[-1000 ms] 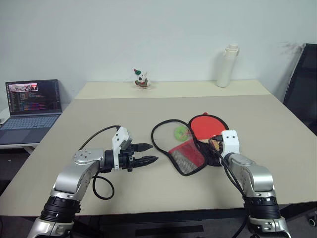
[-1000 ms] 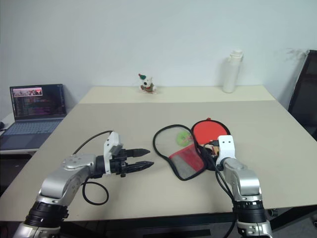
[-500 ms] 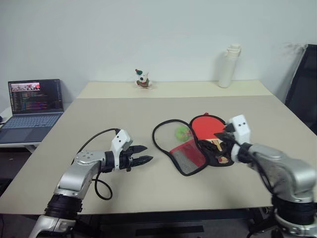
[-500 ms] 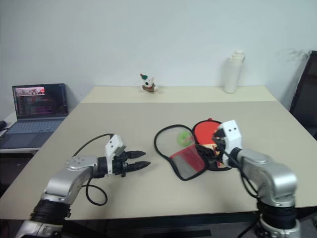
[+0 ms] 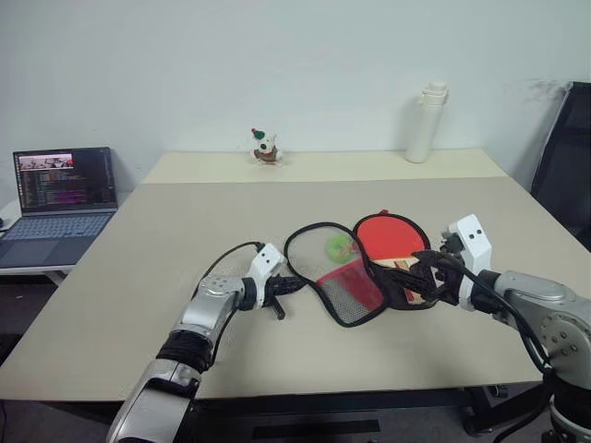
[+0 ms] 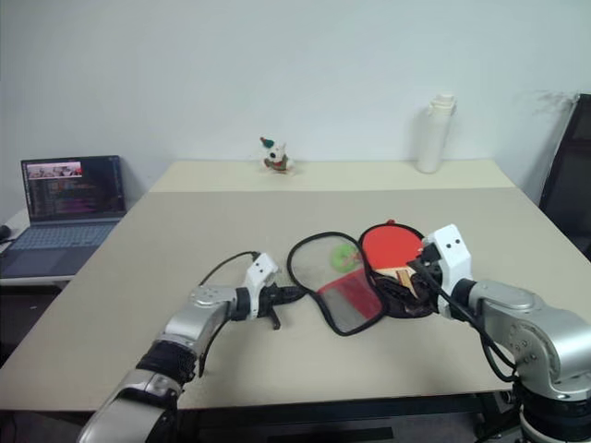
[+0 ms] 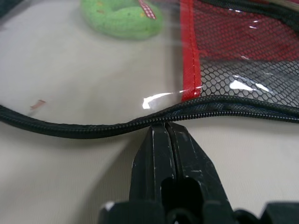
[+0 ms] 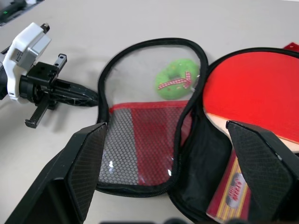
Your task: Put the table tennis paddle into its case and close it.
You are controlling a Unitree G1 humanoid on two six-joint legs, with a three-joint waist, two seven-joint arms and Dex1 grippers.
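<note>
1. Clutter around the work is light: I see a laptop [image 5: 63, 189] open off the table's [image 5: 185, 231] far left, a small toy figure [image 5: 265, 148] at the far edge and a white bottle [image 5: 426, 122] far right, all well apart from the arms.
2. Only a small green toy [image 8: 179, 78] lies close in, showing through the clear part of the flap.
3. The case [image 5: 346, 291] lies unzipped at mid-table — its flap, clear at the far end and red mesh at the near end, is folded out to the left, the black half to the right.
4. The table tennis paddle [image 5: 388, 235] rests in that black half, red face up, its handle pointing toward me.
5. My left gripper [image 7: 164, 140] reaches low over the table, pointing right, fingers pinched together with the tips right at the flap's zip edge; I cannot tell whether any of it is caught between them.
6. My right gripper [image 5: 431, 277] hovers above the case's near right — spread wide, holding nothing, aimed left and slightly down.
</note>
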